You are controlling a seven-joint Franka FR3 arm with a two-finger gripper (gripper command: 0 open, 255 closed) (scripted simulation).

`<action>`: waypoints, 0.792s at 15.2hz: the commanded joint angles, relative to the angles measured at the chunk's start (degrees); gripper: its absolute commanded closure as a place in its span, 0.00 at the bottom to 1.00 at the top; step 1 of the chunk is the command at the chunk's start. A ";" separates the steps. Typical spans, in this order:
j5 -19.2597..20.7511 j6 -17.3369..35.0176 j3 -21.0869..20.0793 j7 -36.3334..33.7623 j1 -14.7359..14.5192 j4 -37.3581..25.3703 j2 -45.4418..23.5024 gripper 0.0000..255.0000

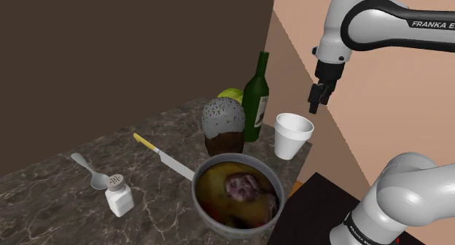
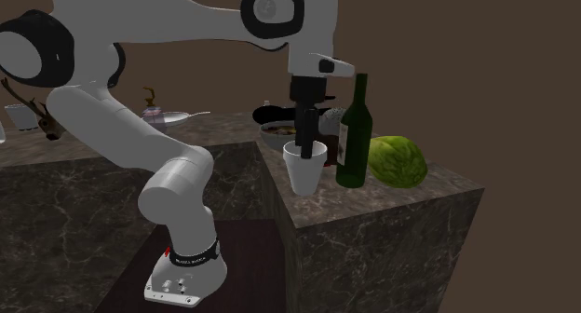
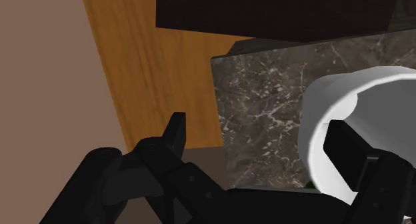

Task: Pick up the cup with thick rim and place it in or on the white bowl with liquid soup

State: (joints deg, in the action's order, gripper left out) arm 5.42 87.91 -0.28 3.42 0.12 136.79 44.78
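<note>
Reaching: the hand [image 1: 315, 105], spread apart, hovers just above the white cup [image 1: 293, 136]; next, lower astride its rim, clamp.

The white arm [image 1: 408, 196] rises from its base, folds at a high elbow and reaches out level over the worktop [image 1: 58, 185]. Its wrist [image 1: 337, 43] turns straight down. The black gripper [image 1: 314, 105] hangs upright above the worktop's edge on the stand's side, close to a corner. Its fingers [image 3: 175, 133] stand well apart.
</note>
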 commanded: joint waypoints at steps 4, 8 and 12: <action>-6.37 5.45 2.63 2.01 -2.46 2.06 -1.16 0.00; -9.69 9.56 3.77 3.25 -3.84 4.62 -1.65 0.00; -9.86 12.55 3.56 3.28 -3.90 7.83 -1.42 0.00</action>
State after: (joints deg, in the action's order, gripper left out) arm -4.34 99.60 3.35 6.71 -3.73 143.81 43.37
